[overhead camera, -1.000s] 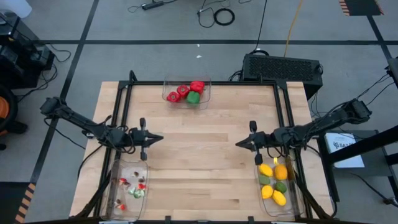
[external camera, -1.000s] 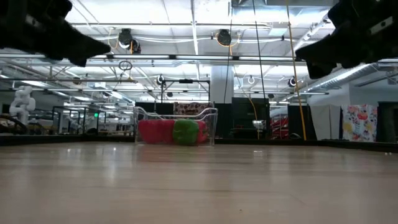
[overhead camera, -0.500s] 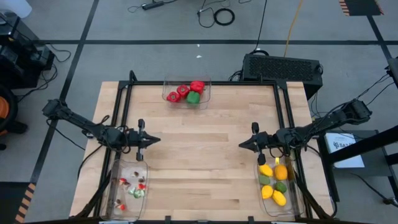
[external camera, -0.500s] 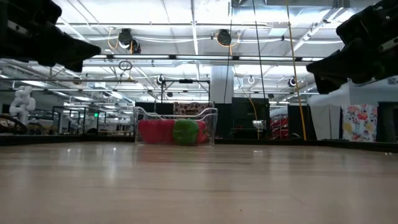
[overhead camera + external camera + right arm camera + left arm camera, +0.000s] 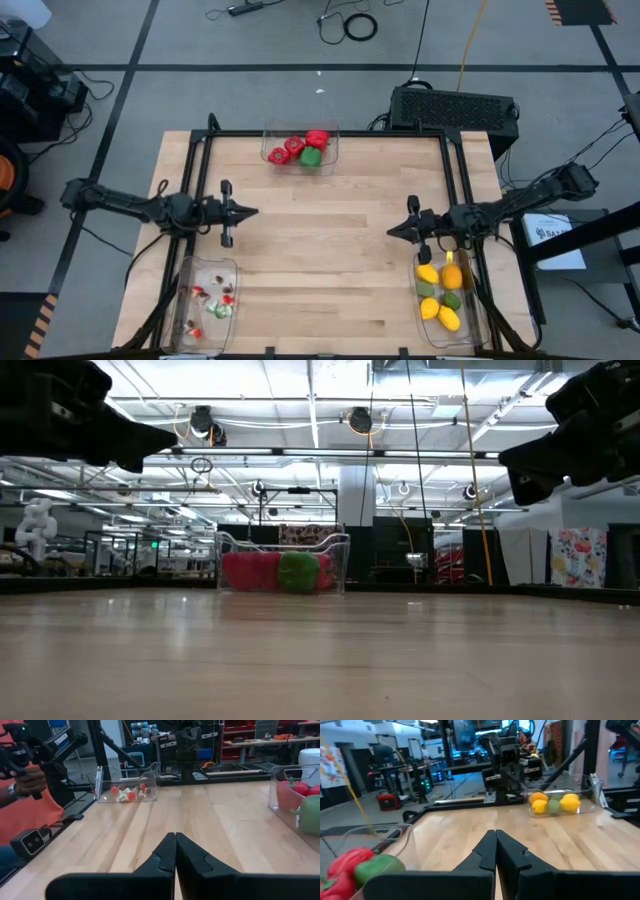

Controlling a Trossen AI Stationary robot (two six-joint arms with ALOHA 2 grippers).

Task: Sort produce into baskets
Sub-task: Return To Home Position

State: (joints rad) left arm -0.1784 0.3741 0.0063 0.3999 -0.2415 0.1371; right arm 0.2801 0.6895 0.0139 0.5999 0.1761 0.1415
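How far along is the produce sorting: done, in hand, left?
Done: peppers lie in the far bin, citrus in the right bin, small bits in the left bin; the table shows no loose produce. In hand: nothing; left gripper and right gripper hang shut, empty. Left: seemingly nothing.

Clear plastic baskets (image 5: 301,149), wooden table (image 5: 320,240)
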